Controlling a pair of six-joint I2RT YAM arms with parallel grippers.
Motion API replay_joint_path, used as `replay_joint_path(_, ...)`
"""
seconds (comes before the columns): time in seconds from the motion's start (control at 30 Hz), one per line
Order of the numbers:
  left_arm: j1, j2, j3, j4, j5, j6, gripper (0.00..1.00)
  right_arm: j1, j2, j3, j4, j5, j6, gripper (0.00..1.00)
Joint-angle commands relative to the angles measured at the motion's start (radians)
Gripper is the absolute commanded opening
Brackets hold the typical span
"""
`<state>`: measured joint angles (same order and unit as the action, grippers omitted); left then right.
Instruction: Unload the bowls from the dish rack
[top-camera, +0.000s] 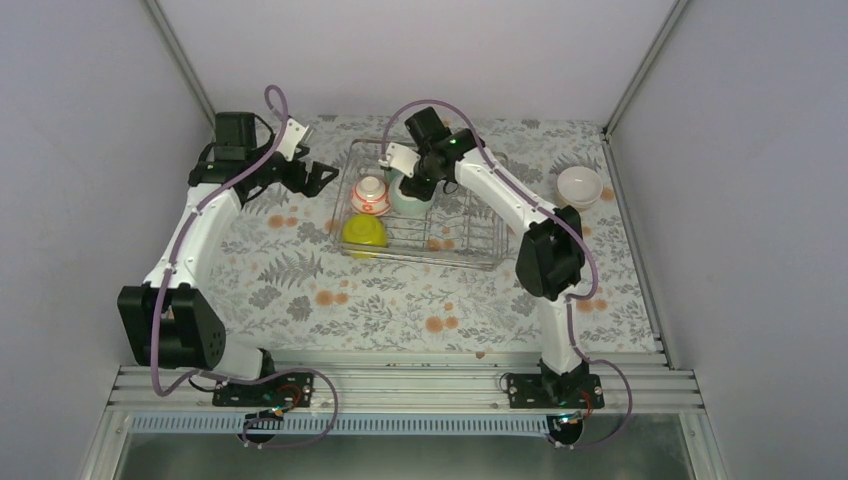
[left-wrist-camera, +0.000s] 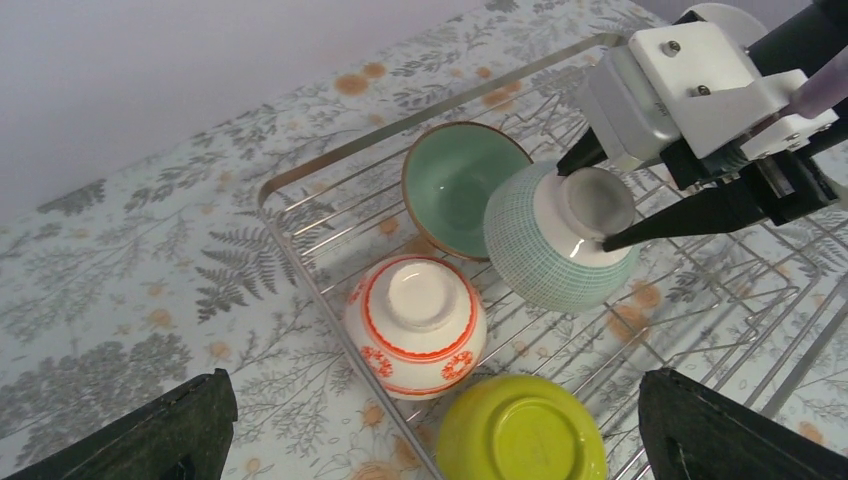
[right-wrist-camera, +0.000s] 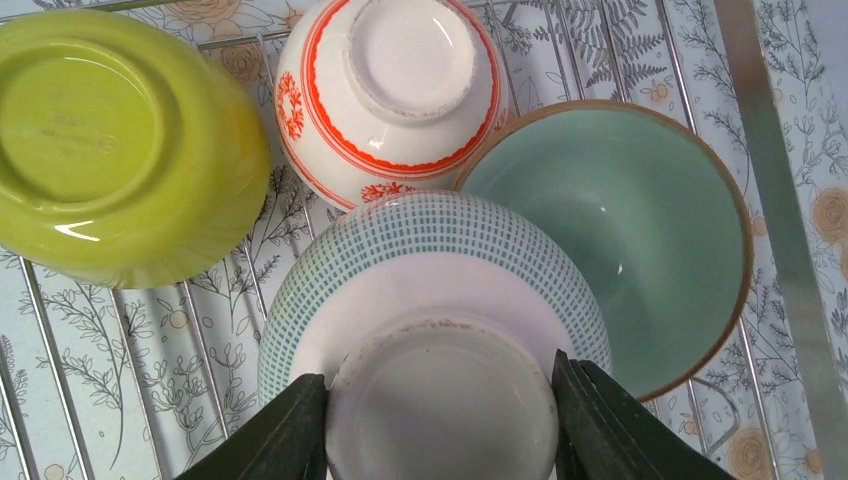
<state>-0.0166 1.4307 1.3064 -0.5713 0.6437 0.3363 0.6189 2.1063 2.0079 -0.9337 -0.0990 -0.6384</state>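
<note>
A floral worktop (top-camera: 300, 300) between pale walls carries a wire rack (top-camera: 465, 230). Four bowls crowd its left end: a checked bowl (right-wrist-camera: 420, 250) lying upside down, touching an orange bowl (right-wrist-camera: 385, 100) and a teal bowl (right-wrist-camera: 630, 220), with a yellow bowl (right-wrist-camera: 110, 140) near. My right jaws pinch the checked bowl's raised foot, one on each side. I judge it glazed ceramic, stiff, slick and chippable, so the foot is the sure hold. My left jaws hang spread beside the rack, holding nothing.
</note>
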Motion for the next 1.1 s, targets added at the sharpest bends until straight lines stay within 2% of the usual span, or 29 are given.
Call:
replay_joint_path(0.0,-0.01,0.037,0.032,-0.013,0.077,-0.013,1.0,-0.007,-0.056,0.004,0.037,0.005,0.012,0.23)
replay_joint_path(0.3,-0.055,0.147,0.059,0.012,0.152,-0.047,1.0,-0.011,-0.103,0.028,0.027,0.013,0.011,0.23)
replay_joint_path(0.43,-0.084,0.227,0.129,-0.005,0.221,-0.068,1.0,-0.012,-0.137,0.031,0.028,0.012,0.015,0.23)
replay_joint_path(0.73,-0.179,0.411,0.283,-0.046,0.234,-0.077,1.0,-0.013,-0.183,0.071,0.025,0.013,0.017,0.23)
replay_joint_path(1.07,-0.183,0.623,0.509,-0.218,0.496,-0.031,1.0,-0.027,-0.176,0.095,0.038,0.002,0.019,0.23)
